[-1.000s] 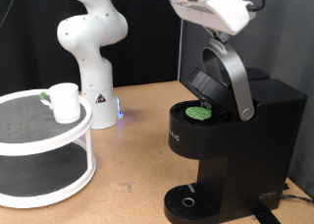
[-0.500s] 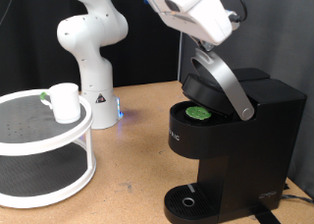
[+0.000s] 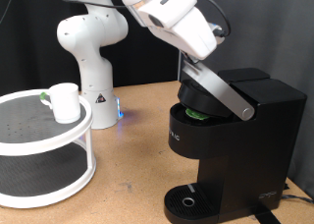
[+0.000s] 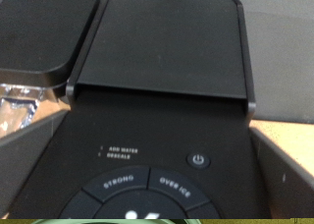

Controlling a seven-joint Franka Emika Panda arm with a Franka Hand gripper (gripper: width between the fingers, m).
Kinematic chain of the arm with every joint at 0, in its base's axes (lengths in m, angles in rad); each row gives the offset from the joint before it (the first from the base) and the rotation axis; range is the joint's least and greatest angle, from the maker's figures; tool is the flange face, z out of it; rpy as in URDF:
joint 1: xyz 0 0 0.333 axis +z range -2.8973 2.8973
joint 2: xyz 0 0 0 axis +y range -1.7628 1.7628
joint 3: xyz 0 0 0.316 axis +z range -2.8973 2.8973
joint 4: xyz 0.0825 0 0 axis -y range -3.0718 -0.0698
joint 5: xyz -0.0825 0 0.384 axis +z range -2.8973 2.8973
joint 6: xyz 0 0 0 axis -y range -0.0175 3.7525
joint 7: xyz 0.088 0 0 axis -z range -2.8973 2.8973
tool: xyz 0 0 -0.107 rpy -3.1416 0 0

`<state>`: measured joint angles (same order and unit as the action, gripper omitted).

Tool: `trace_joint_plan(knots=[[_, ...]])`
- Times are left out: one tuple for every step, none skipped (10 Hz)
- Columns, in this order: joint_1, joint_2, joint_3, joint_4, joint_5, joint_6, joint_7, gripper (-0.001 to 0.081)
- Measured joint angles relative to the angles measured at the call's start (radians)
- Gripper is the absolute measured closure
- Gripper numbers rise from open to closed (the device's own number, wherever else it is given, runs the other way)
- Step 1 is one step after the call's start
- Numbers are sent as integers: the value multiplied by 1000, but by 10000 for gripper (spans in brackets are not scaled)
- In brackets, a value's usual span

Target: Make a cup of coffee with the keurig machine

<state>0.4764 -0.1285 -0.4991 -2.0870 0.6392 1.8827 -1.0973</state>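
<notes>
Wooden table [image 3: 137, 155], dark backdrop behind. Keurig machine [image 3: 240, 145] at right of exterior view, lid handle [image 3: 218, 86] partly lowered, tilted, green-topped pod [image 3: 196, 113] just visible in chamber under lid. Claw [image 3: 196, 49] upper centre, pressing on lid handle's upper end; fingers hidden, cannot tell how far open. White cup [image 3: 65, 101] on top tier of round white two-tier rack [image 3: 44, 160] at left, well apart from machine. White robot base [image 3: 90, 47] behind. Wrist view: machine top, power button [image 4: 199, 159], STRONG and OVER ICE buttons.
</notes>
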Motion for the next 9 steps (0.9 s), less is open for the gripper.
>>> trace_joint_plan(knots=[[-2, 3, -5, -5, -2, 2, -2, 805], [-3, 6, -11, -11, -4, 5, -6, 805], [-4, 10, -16, -18, -10, 12, -13, 805], [-8, 17, -20, -23, -17, 17, -20, 805], [-10, 25, -24, -29, -23, 24, -25, 805], [-11, 31, -27, -37, -27, 36, -32, 805], [-12, 34, -29, -45, -29, 48, -36, 805], [-12, 38, -32, -48, -29, 54, -41, 805], [-12, 42, -34, -49, -29, 54, -44, 805]])
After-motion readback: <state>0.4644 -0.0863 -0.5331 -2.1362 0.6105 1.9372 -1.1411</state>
